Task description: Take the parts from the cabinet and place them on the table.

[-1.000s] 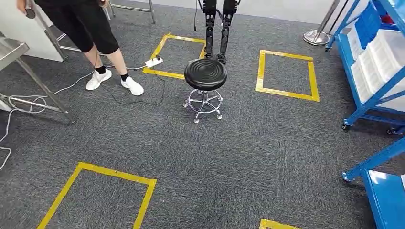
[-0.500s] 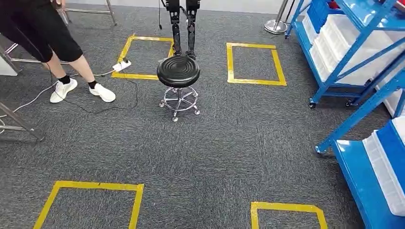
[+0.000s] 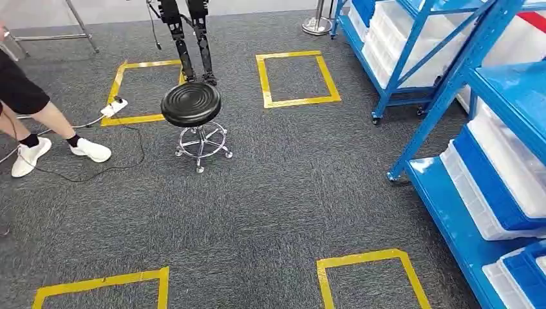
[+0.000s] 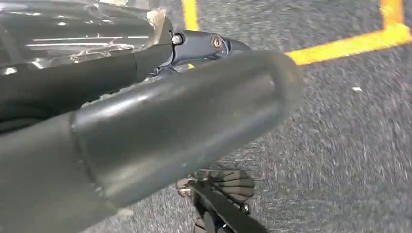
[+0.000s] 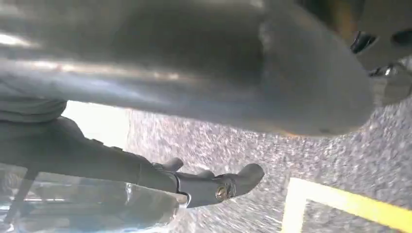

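Stool further left; both hands' fingers empty.

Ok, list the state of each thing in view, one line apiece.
Black stool: upright on the carpet, seat bare.
Blue shelving cabinet: standing at the right, white bins on its shelves.
White and blue bin: resting on the low shelf.
Power strip: lying on the yellow tape, cable plugged in.
Person: standing at the left edge.
Left hand: holds nothing.
Right hand: holds nothing.
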Robot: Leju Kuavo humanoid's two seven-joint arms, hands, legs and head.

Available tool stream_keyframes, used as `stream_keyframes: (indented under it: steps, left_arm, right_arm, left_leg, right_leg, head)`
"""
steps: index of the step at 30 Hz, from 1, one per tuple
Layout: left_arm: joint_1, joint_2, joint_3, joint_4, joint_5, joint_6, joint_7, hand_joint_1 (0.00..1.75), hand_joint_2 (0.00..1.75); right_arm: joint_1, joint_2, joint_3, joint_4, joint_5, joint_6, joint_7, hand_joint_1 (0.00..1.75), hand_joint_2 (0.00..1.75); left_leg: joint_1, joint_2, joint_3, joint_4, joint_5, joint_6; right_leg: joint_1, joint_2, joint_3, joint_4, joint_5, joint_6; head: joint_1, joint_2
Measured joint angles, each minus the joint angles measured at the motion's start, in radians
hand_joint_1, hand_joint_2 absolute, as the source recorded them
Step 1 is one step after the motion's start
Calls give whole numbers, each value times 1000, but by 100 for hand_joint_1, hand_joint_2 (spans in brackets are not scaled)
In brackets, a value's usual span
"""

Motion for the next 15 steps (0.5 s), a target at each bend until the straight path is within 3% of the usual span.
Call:
stream_keyframes:
  steps: [1,2,3,6,7,8,9,11,12,13,14,15]
  left_arm:
    - [0,2,-5,0,-4,-1,0,0,0]
    - [1,2,-11,1,-6,-3,1,0,0]
    - [1,3,-15,1,-8,-4,0,0,0]
    - [-5,4,-24,1,-10,-7,-2,0,0]
    - [-8,4,-29,1,-11,-8,-3,0,0]
    - [-11,4,-33,1,-14,-11,-4,0,0]
    - [-11,6,-38,1,-17,-11,-6,0,0]
    - [-9,8,-40,1,-18,-11,-7,0,0]
    - [-9,9,-40,1,-18,-11,-8,0,0]
    - [-9,9,-41,1,-20,-12,-9,0,0]
    - [-9,9,-42,1,-21,-12,-11,0,0]
    - [-10,9,-43,1,-23,-13,-11,0,0]
  right_arm:
    - [1,2,-6,0,-2,-1,-3,0,0]
    - [2,3,-13,0,-2,-2,-3,0,0]
    - [-2,4,-17,0,-3,-2,-5,0,0]
    - [6,8,-26,0,-5,-5,-8,0,0]
    - [7,8,-30,0,-6,-6,-9,0,0]
    - [8,8,-33,0,-7,-6,-9,0,0]
    - [6,11,-37,0,-7,-6,-9,0,0]
    - [1,12,-39,0,-7,-7,-11,0,0]
    - [1,13,-39,0,-8,-7,-11,0,0]
    - [2,13,-40,0,-8,-6,-13,0,0]
    - [3,13,-41,0,-8,-7,-16,0,0]
    - [5,13,-42,0,-8,-7,-20,0,0]
  left_leg:
    - [7,-17,34,-86,51,-3]
    - [16,-66,50,-139,69,-5]
    - [13,-79,53,-157,61,-2]
    - [-6,-48,52,-152,64,20]
    - [-1,-35,54,-163,71,33]
    - [-2,-24,57,-167,75,40]
    - [-2,-11,57,-168,74,50]
    - [-5,22,56,-168,74,55]
    - [-6,36,55,-168,73,56]
    - [-6,49,56,-168,73,55]
    - [-6,62,56,-168,72,53]
    - [-5,72,59,-168,70,52]
  right_leg:
    - [-2,15,1,3,-1,2]
    - [0,25,-8,7,-4,8]
    - [12,38,-18,25,-9,15]
    - [8,64,-38,13,1,38]
    - [9,68,-40,18,-1,45]
    - [4,14,-47,44,-11,45]
    - [8,-32,-77,97,-41,41]
    - [7,-52,-158,252,-108,35]
    - [5,-55,-186,308,-123,38]
    - [3,-57,-192,324,-121,44]
    - [0,-60,-174,294,-105,53]
    - [-4,-67,-138,229,-78,64]
  head:
    - [0,0]
    - [-1,0]
    - [-2,0]
    - [0,0]
    - [0,0]
    - [-1,0]
    - [7,0]
    - [9,0]
    - [8,0]
    - [9,0]
    - [9,0]
    - [10,0]
